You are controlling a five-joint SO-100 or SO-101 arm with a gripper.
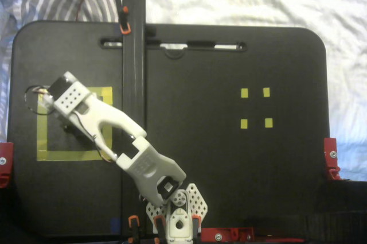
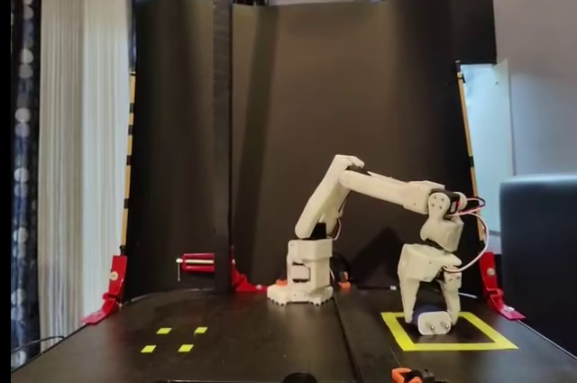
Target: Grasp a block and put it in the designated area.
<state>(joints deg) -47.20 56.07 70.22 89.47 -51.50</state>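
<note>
Gripper [image 2: 431,318] low over the taped square [image 2: 487,344], fingertips at or nearly at the table surface, seen from the side-on fixed view. Arm [image 1: 114,132] reaches diagonally across to the square [image 1: 43,140] at the left of the view from above.

Block [image 2: 424,314]: a white face with a dark blue part behind it shows between the white fingers, low down, close to the black floor of the square. From above the arm's wrist covers it completely. It sits inside the yellow outline, toward the edge nearer the arm's base.

Jaws: they stand either side of the block; whether they clamp it or have eased off, cannot tell at this size. No clear gap visible on either side.

Key relation: block lies straight below the wrist, between the fingers, not off to any side. Long axis of the block not readable; two prongs visible from the side.

Judgement: block looks to be at or near resting height within the square, so the next move likely turns on opening the jaws and lifting straight up, without dragging the block sideways over the tape.
</note>
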